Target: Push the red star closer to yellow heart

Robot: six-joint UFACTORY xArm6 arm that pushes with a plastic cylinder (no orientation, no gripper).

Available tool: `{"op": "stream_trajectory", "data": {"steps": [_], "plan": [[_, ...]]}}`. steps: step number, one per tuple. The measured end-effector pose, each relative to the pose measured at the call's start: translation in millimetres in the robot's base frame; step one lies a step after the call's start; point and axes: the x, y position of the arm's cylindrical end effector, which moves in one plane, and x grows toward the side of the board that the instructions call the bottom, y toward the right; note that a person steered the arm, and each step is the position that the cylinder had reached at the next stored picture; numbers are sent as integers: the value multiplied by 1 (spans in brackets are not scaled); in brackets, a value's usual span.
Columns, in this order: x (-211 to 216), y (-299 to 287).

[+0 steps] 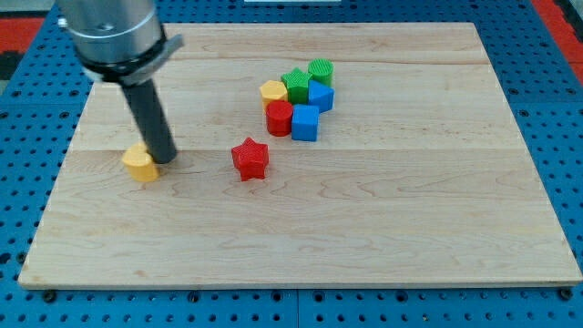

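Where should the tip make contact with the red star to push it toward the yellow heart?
There is no grip here, only a push. My tip sits beside the yellow heart, on its right. The red star lies further to the view's right, apart from the cluster. Probably best to circle round and press the star's right-hand face, pushing it toward the view's left.

light: bright, even | shadows: soft, short | glare: none | focus: sharp, rod housing slightly blurred
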Motion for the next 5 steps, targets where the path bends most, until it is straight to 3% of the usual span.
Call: {"op": "stream_trajectory", "data": {"steps": [2, 4, 5], "plan": [[-34, -15], [26, -47], [26, -46]]}}
